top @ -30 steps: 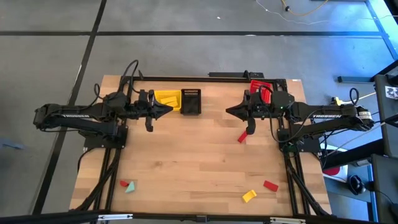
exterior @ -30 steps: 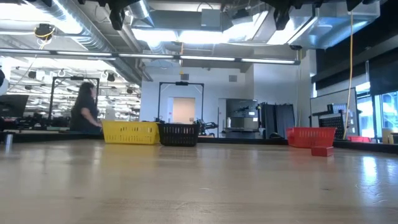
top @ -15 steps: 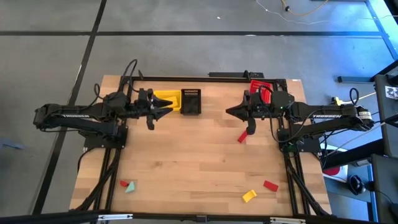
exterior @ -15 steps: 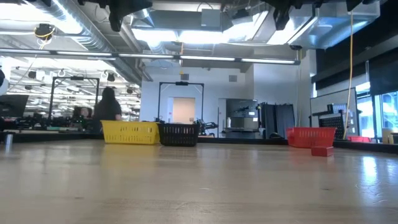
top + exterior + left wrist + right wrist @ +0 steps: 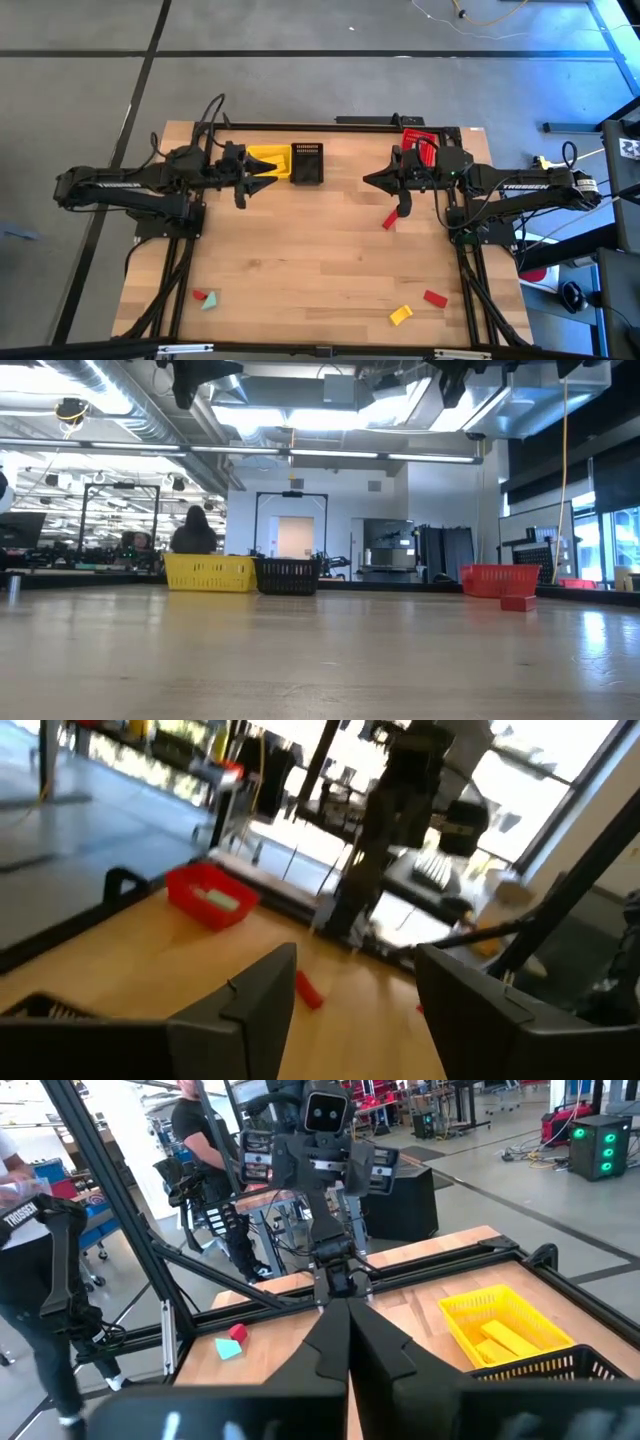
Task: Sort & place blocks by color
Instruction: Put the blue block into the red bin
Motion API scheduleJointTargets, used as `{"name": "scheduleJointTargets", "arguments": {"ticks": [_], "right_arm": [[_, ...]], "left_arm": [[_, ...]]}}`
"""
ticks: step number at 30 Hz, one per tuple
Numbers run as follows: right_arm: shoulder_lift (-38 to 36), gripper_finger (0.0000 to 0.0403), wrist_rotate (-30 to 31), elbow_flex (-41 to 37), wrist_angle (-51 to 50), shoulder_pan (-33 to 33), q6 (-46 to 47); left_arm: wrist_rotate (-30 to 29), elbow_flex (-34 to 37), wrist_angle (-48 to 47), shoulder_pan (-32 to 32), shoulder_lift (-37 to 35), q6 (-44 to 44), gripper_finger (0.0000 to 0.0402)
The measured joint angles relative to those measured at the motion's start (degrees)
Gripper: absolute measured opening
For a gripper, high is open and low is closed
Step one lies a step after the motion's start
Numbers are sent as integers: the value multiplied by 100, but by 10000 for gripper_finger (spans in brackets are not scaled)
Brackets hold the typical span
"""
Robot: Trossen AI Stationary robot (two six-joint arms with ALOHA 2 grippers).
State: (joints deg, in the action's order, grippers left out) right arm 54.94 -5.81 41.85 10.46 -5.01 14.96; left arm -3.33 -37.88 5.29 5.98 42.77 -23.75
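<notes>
Left end effector (image 5: 268,172) is held parted and empty high above the table in front of the yellow basket (image 5: 268,158) (yellow blocks (image 5: 497,1338) lie inside); right end effector (image 5: 372,179) is kept shut, empty; other blocks (image 5: 400,315) are scattered along the bench (image 5: 320,260).

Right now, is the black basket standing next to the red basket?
No, the black basket stands against the yellow basket, while the red basket sits far across the table.

2 dark cabled arms, white lettering
</notes>
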Motion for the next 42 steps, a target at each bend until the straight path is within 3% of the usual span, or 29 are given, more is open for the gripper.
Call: {"name": "scheduleJointTargets", "arguments": {"ticks": [3,8,11,15,25,30,35,42], "right_arm": [[0,0,5,0,0,-1,-1],[1,0,7,0,-25,-1,-1],[0,0,9,0,-130,-1,-4],[2,0,9,0,-342,0,7],[4,0,-136,-1,-636,0,133],[4,0,-185,-1,-671,1,140],[2,0,-186,-1,-673,-1,151],[4,0,-184,0,-680,1,478]], "left_arm": [[8,-696,-1425,-17,179,-193,196],[490,-1966,-4451,-330,745,-1437,195],[838,-2386,-6032,-850,1157,-2378,195],[954,-2481,-6946,-1925,1627,-3888,195],[721,-2481,-6215,-4670,3155,-7997,195],[947,-2481,-5820,-5524,3928,-9174,195],[1286,-2479,-5857,-5989,4455,-9264,195],[1181,-2479,-6010,-6133,4654,-8361,195]]}}
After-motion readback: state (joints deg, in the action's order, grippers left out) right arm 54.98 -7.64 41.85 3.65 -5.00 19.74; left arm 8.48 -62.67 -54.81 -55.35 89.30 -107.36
